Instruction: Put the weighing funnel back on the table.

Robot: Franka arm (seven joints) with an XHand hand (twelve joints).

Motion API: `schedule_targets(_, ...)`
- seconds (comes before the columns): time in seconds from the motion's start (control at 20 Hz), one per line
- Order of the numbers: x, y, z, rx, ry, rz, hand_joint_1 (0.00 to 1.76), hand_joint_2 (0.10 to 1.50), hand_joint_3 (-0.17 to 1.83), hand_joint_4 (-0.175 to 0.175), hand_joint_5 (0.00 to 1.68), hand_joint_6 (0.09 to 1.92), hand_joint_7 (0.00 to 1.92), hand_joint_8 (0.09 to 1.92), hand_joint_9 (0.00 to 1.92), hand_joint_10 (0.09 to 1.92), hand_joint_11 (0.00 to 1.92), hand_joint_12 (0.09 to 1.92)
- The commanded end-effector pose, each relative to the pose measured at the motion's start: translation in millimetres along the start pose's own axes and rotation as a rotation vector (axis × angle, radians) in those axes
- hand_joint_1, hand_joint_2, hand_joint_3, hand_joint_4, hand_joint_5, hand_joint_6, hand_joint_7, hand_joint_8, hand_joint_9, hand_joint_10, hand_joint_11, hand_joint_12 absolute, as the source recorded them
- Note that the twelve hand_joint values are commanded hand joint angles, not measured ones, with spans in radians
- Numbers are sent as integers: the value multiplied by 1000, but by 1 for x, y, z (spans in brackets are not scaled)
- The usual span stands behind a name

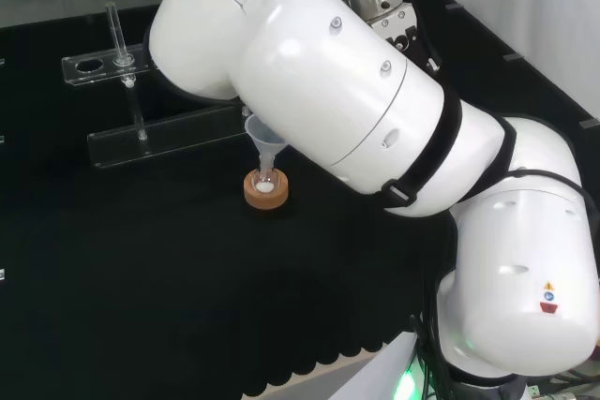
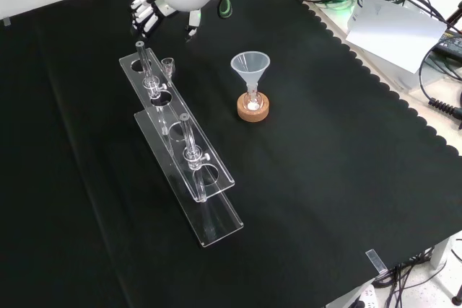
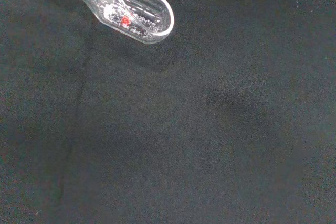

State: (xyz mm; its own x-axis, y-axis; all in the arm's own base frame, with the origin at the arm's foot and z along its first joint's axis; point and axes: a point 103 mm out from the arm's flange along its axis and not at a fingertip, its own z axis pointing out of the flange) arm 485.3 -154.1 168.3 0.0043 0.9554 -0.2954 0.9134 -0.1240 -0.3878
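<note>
Black-cloth worktop (image 3: 210, 129) lay below. Black-and-white robot hand (image 2: 146, 11) pinched small clear scoop-shaped weighing funnel (image 3: 139, 11) at stem end, above cloth, shadow beneath. Risk: release too high, funnel bounces or rolls, scattering the specks inside.

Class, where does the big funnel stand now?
In the front view the funnel stands in a small flask on a cork ring, right of the clear rack.

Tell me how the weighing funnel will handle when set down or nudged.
The weighing funnel looks thin and clear: probably light, stiff, perhaps breakable. Its rounded scoop may rock or roll on the cloth. Specks inside could spill if it tips.
</note>
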Motion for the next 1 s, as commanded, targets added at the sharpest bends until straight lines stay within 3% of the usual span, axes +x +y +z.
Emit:
schedule_targets(0.05, 3, -41, -17, -27, 31, 21, 828, 698, 601, -42, 398, 107, 94, 631, 199, 676, 0, 1253)
schedule_targets(1.0, 33, -138, -58, -96, 21, 43, 796, 710, 597, -44, 415, 87, 129, 653, 294, 688, 4, 1438)
